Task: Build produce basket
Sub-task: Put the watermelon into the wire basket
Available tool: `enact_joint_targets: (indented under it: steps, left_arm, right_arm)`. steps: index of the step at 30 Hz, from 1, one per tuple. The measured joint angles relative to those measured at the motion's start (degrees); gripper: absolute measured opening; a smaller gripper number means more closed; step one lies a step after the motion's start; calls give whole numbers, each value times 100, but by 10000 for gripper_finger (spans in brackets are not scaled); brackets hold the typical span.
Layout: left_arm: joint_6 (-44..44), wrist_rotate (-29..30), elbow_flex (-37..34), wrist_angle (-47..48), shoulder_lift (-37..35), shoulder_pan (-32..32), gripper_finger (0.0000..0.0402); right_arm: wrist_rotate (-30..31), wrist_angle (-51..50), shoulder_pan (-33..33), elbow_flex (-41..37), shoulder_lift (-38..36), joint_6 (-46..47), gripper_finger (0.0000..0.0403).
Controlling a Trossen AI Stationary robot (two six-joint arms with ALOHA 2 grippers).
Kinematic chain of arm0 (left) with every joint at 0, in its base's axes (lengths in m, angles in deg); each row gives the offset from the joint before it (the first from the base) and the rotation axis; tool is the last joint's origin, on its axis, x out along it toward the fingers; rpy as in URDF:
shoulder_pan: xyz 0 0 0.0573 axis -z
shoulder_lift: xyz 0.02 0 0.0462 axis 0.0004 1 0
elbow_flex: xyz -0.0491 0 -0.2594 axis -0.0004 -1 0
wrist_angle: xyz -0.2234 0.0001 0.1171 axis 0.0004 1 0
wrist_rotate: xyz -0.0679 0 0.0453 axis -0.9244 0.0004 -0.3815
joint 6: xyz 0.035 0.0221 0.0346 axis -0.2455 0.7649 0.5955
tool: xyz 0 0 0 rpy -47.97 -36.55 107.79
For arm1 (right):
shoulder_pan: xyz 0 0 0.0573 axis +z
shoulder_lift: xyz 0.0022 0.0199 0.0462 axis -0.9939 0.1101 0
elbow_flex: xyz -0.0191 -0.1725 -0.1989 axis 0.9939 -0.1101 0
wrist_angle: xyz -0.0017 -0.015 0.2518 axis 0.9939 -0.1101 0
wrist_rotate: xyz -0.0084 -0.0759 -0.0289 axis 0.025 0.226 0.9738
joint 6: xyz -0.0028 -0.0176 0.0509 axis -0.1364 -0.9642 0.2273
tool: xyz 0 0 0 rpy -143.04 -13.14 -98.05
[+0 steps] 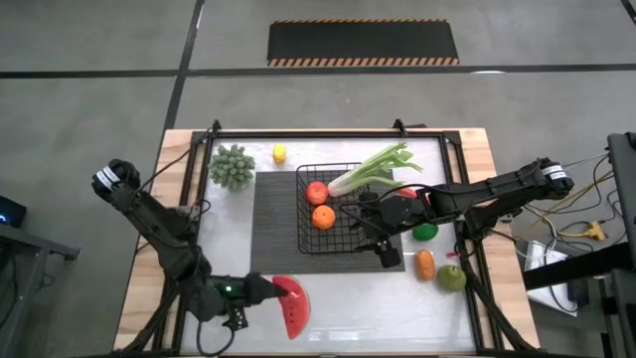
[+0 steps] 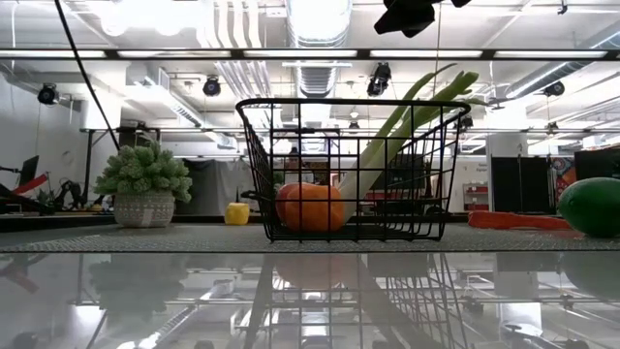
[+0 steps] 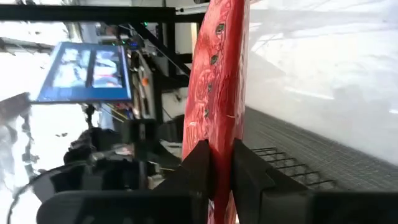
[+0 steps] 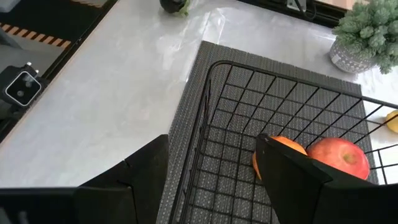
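The black wire basket (image 1: 343,227) stands on a dark ribbed mat (image 1: 273,214). In it lie a red apple (image 1: 317,192) and an orange (image 1: 323,217), and a white-green leek (image 1: 373,169) leans over its far right rim. My left gripper (image 1: 266,290) is near the table's near edge, shut on a red watermelon slice (image 1: 294,304). My right gripper (image 1: 386,246) hovers open and empty at the basket's near right corner; its wrist view (image 4: 211,180) looks down into the basket (image 4: 273,118). My left gripper pinches the watermelon slice between its two fingers at the slice's end nearest the arm (image 3: 221,163). The fingers come level from the table's left. The slice (image 3: 217,74) reaches away from the fingers, its flat red seeded face showing. It is clear of the table.
A green round piece (image 1: 425,232), an orange piece (image 1: 425,264), a green fruit (image 1: 452,277) and a red piece (image 1: 407,193) lie right of the basket. A potted plant (image 1: 232,166) and a yellow piece (image 1: 279,153) stand at the far left. A black frame (image 1: 298,132) edges the table.
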Motion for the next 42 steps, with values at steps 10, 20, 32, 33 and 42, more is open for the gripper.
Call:
enact_joint_targets:
  steps: [10, 20, 32, 33, 42]
  left_arm:
    - [-843, 140, -74, -664, 16, -560, 20]
    - [-3166, 149, 28, -776, -67, -2425, 20]
    - [-6439, -1997, 298, 106, 191, -4248, 20]
    - [-6453, -2089, 396, 278, 191, -4246, 20]
    - [-6415, -2898, 683, 1030, 305, -4273, 20]
  right_arm:
    - [0, -206, 4, -7, -190, -66, 226]
    - [4, 87, 44, -455, -939, -363, 226]
    - [4, 350, 42, -1118, -1551, -367, 226]
    - [4, 360, 42, -1128, -1577, -367, 226]
    - [0, 661, 39, -1374, -1673, -586, 226]
